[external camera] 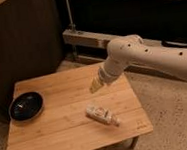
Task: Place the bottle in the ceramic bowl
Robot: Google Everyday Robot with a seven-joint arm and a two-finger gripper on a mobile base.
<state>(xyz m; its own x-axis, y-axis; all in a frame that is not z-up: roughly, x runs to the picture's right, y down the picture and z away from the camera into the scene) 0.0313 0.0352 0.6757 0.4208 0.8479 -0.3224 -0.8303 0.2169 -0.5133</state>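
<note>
The bottle (102, 114) is small and whitish with a pale label. It lies on its side on the wooden table (58, 133), right of the middle. The ceramic bowl (26, 106) is shallow, round and black, and sits near the table's left edge. My gripper (94, 86) hangs from the white arm above the table's middle, up and slightly left of the bottle and apart from it. The bowl is well to its left.
The low wooden table stands on a speckled floor (177, 121). A dark wooden cabinet (22, 36) rises behind the table at the left. A metal rail and dark shelving (91, 39) run along the back.
</note>
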